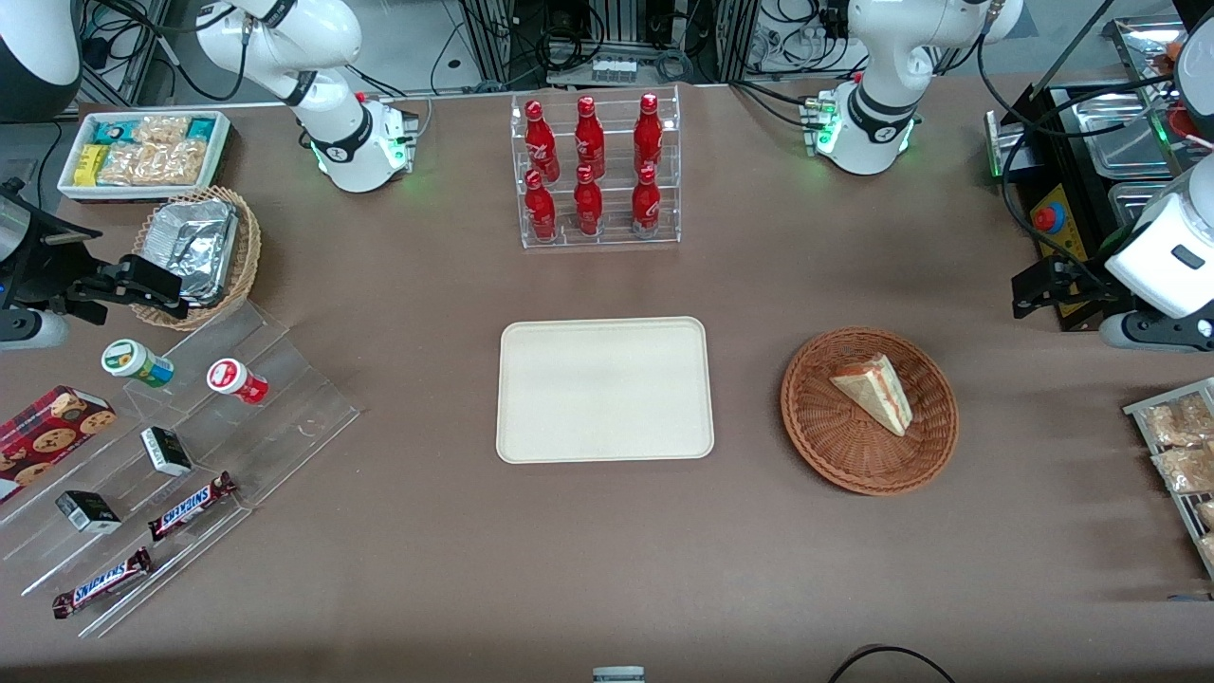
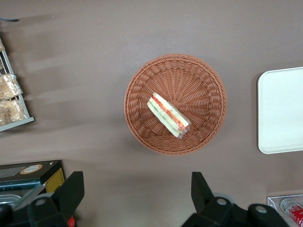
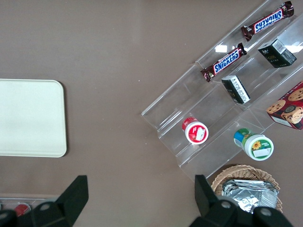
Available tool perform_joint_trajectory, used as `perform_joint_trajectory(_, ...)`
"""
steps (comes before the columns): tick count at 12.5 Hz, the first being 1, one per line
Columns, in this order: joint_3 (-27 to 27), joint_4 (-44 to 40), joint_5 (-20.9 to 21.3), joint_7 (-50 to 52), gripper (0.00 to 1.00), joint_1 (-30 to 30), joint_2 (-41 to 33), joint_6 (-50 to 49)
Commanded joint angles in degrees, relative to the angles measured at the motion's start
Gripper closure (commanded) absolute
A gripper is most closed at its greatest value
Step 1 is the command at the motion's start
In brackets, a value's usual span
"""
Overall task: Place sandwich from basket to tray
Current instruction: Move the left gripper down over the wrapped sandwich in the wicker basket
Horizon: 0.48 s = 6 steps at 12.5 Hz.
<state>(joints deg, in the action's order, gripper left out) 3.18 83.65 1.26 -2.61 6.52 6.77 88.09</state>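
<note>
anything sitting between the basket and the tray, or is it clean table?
Bare brown tabletop only, seen in the front view: nothing lies between the basket holding the sandwich and the tray. The gripper hangs open, nearer to the camera than the basket.

6 red bottles (image 1: 593, 169) in clear rack (image 1: 599, 232), 2 Snickers bars (image 1: 192, 506), cookie box (image 1: 43, 435)

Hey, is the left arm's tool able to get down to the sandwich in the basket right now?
Probably yes. The tool hangs open above the table beside the basket, and the sandwich lies uncovered with nothing over it.
</note>
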Motion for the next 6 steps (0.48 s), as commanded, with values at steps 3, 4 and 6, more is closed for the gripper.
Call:
perform_joint_trajectory(3,-0.10,-0.24,0.32,0.76,0.00,0.34,0.52,1.20)
perform_joint_trajectory(4,-0.10,-0.33,0.15,0.93,0.00,0.34,1.92,1.20)
perform_joint_trajectory(6,-0.10,-0.41,0.15,1.54,0.00,0.25,5.95,2.34)
